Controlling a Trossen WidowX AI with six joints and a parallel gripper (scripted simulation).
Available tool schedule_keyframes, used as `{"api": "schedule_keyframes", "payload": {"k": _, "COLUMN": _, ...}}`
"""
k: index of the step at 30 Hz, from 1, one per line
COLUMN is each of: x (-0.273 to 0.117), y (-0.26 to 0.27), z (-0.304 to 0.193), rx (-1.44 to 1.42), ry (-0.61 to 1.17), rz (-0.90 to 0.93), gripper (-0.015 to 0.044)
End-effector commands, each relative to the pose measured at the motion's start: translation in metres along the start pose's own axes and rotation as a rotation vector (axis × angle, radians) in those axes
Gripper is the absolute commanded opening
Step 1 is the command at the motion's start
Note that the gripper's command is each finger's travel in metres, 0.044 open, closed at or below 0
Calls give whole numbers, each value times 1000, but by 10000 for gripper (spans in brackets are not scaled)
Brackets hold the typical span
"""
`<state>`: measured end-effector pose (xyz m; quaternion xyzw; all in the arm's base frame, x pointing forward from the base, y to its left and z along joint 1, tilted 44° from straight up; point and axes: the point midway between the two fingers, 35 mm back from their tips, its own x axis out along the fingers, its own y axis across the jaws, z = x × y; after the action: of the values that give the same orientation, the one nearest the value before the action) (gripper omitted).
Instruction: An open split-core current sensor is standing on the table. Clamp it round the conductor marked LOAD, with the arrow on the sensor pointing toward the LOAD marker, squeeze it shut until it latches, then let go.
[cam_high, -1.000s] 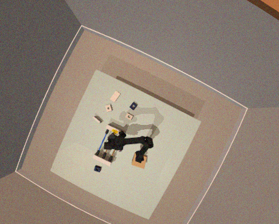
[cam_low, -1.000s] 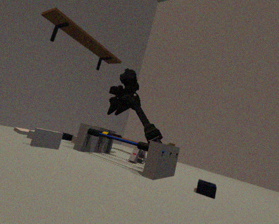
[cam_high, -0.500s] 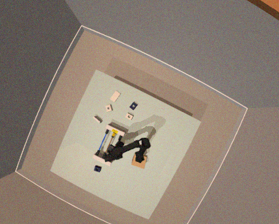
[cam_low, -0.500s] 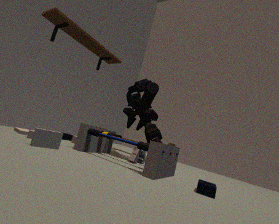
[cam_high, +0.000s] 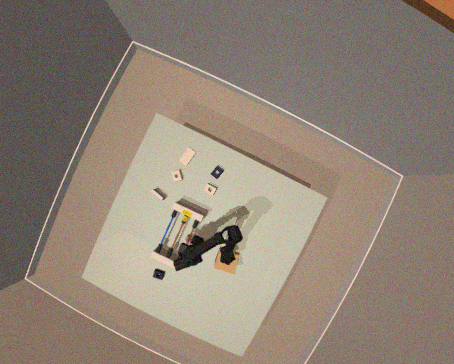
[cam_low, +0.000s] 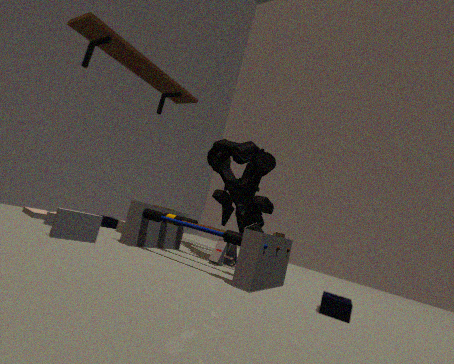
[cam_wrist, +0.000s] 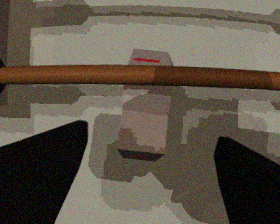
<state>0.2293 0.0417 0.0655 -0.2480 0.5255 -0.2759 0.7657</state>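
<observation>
The open sensor (cam_low: 217, 255) (cam_wrist: 144, 120) stands on the table, pale pink-grey with a red line near one end and a dark edge at the other. My gripper (cam_low: 242, 225) (cam_wrist: 153, 138) is open and empty above it, one finger on each side in the wrist view. A brown conductor (cam_wrist: 75, 75) crosses above the sensor in that view; which brown one it is I cannot tell there. The yellow LOAD marker (cam_high: 186, 213) (cam_low: 170, 216) is at the far end of the middle conductor (cam_high: 178, 233). The arm hides the sensor in the top view.
The conductors run between two end blocks (cam_high: 163, 257) (cam_low: 260, 262), a blue conductor (cam_high: 168, 229) (cam_low: 200, 227) on the outer side. A dark blue block (cam_high: 159, 272) (cam_low: 336, 306) lies beyond the near end block. Several pale blocks and another dark blue block (cam_high: 217, 169) lie past the far end.
</observation>
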Motion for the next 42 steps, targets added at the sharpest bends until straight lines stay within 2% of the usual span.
{"api": "schedule_keyframes", "payload": {"k": 1, "x": 7, "y": 1, "z": -2, "rx": -9, "ry": 4, "rz": 0, "gripper": 284}}
{"api": "schedule_keyframes", "payload": {"k": 30, "x": 53, "y": -2, "z": -2, "rx": -8, "ry": 2, "rz": -5, "gripper": 284}}
{"api": "schedule_keyframes", "payload": {"k": 34, "x": 49, "y": -1, "z": -1, "rx": 1, "ry": 2, "rz": 0, "gripper": 179}}
{"api": "schedule_keyframes", "payload": {"k": 42, "x": 49, "y": -1, "z": -1, "rx": 1, "ry": 2, "rz": 0, "gripper": 126}}
